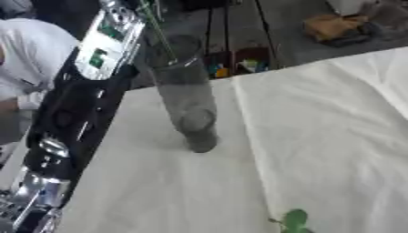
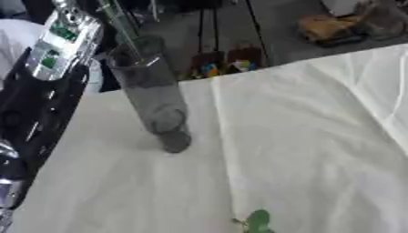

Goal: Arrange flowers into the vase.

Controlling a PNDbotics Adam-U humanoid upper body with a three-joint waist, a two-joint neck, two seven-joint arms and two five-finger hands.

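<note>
A tall clear glass vase stands upright on the white tablecloth, near the table's far left edge. A thin green flower stem slants down from the top edge into the vase's mouth. My left arm, black with a silver and green wrist part, runs up the left side to the top edge. Only the base of my left hand shows there, just left of the stem. A green leaf lies on the cloth at the bottom edge. My right hand shows in neither view.
The table's far edge runs askew behind the vase. Beyond it are small colourful containers and a brown bundle on the dark floor. A person in white is at the upper left.
</note>
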